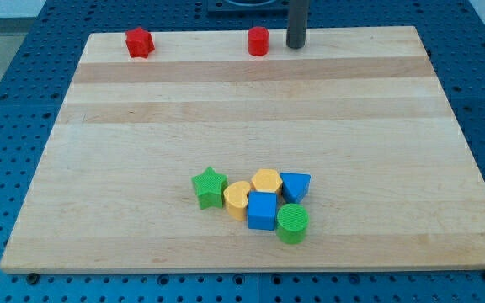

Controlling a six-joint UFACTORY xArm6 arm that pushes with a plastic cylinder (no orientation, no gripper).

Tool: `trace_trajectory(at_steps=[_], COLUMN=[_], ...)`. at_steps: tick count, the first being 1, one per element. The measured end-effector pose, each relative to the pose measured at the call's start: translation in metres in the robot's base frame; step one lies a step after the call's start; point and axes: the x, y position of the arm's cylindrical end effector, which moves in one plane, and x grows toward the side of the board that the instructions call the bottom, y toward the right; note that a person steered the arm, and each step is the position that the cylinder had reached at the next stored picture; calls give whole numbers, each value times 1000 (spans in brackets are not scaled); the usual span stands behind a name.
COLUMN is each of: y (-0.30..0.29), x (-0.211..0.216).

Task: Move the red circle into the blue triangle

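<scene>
The red circle (258,41) stands near the board's top edge, a little right of centre. My tip (296,45) rests on the board just to the view's right of it, apart by a small gap. The blue triangle (295,186) sits low on the board at the right end of a cluster of blocks, far below the red circle.
A red star (140,43) stands at the top left of the wooden board (141,126). The cluster also holds a green star (210,187), a yellow heart (237,199), a yellow hexagon (266,181), a blue cube (262,210) and a green cylinder (292,224).
</scene>
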Motion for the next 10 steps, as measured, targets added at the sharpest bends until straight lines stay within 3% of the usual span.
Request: trace_trajectory(at_steps=[1, 3, 5, 10], y=[-2, -53, -64, -113], x=[-21, -21, -15, 66])
